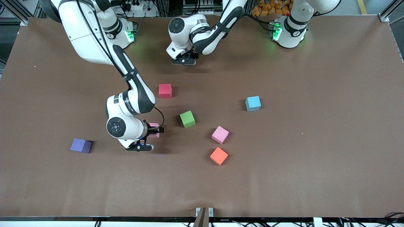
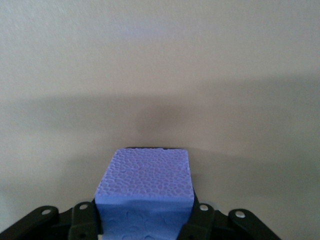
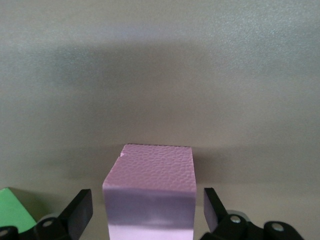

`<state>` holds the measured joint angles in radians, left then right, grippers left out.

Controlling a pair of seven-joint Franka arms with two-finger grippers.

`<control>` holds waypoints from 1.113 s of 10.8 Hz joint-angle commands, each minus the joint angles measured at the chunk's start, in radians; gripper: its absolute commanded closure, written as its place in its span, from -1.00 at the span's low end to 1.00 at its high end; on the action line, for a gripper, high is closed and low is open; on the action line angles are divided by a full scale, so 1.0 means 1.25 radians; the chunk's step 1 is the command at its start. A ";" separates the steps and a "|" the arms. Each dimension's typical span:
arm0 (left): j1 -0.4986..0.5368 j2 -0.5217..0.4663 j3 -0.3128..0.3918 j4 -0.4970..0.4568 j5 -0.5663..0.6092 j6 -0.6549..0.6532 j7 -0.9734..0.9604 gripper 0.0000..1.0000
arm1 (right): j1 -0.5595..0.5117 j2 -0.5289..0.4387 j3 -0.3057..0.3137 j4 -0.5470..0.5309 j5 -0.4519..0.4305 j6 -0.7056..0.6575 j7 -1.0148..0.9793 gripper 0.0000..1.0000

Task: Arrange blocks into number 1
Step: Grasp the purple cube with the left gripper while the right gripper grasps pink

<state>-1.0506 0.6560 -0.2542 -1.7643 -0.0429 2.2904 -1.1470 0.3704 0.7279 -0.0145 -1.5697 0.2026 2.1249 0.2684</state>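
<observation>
Light, squashy foam cubes, best pinched across two flat sides: left gripper point(image 2: 145, 227) clamped on a purple block point(image 2: 145, 185) at upper middle of the front view, right gripper point(image 3: 147, 212) spread around a pink block point(image 3: 150, 195) at centre-left.

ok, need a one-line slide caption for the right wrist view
Right gripper open, fingers straddling a pink block on the table; green block at the frame edge.

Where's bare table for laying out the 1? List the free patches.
Free: the wide stretch from the light blue block toward the left arm's end, and the strip nearer the camera than the orange block. Crowded: around the green block, where the right gripper straddles a pink block.
</observation>
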 commanded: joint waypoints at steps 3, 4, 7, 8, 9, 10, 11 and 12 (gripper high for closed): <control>-0.007 -0.012 0.001 -0.013 -0.010 -0.021 -0.017 -0.71 | 0.009 -0.003 -0.015 -0.025 0.004 0.029 -0.006 -0.20; -0.015 -0.014 0.001 -0.012 -0.010 -0.026 -0.035 -1.00 | 0.007 -0.006 -0.015 -0.025 0.005 0.027 -0.005 -0.08; -0.010 -0.050 0.007 -0.006 -0.004 -0.056 -0.129 -1.00 | -0.012 -0.020 -0.014 -0.022 0.010 0.011 0.007 0.00; -0.004 -0.081 0.012 -0.006 0.024 -0.077 -0.129 -1.00 | -0.012 -0.042 -0.014 -0.023 0.013 -0.010 0.011 0.00; 0.008 -0.107 0.016 -0.006 0.043 -0.099 -0.128 -1.00 | -0.008 -0.076 -0.015 -0.028 0.013 -0.021 0.027 -0.01; 0.029 -0.129 0.016 -0.006 0.060 -0.114 -0.127 -1.00 | -0.006 -0.118 -0.015 -0.052 0.013 -0.020 0.067 -0.02; 0.062 -0.147 0.016 -0.006 0.077 -0.124 -0.127 -1.00 | -0.004 -0.154 -0.015 -0.073 0.013 -0.019 0.093 -0.02; 0.109 -0.152 0.017 0.001 0.097 -0.124 -0.122 -1.00 | -0.004 -0.189 -0.015 -0.101 0.013 -0.010 0.098 -0.03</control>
<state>-0.9858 0.4944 -0.2287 -1.7514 0.0333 2.1475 -1.2831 0.3635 0.5916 -0.0339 -1.5986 0.2089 2.0991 0.3602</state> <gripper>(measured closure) 0.000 0.410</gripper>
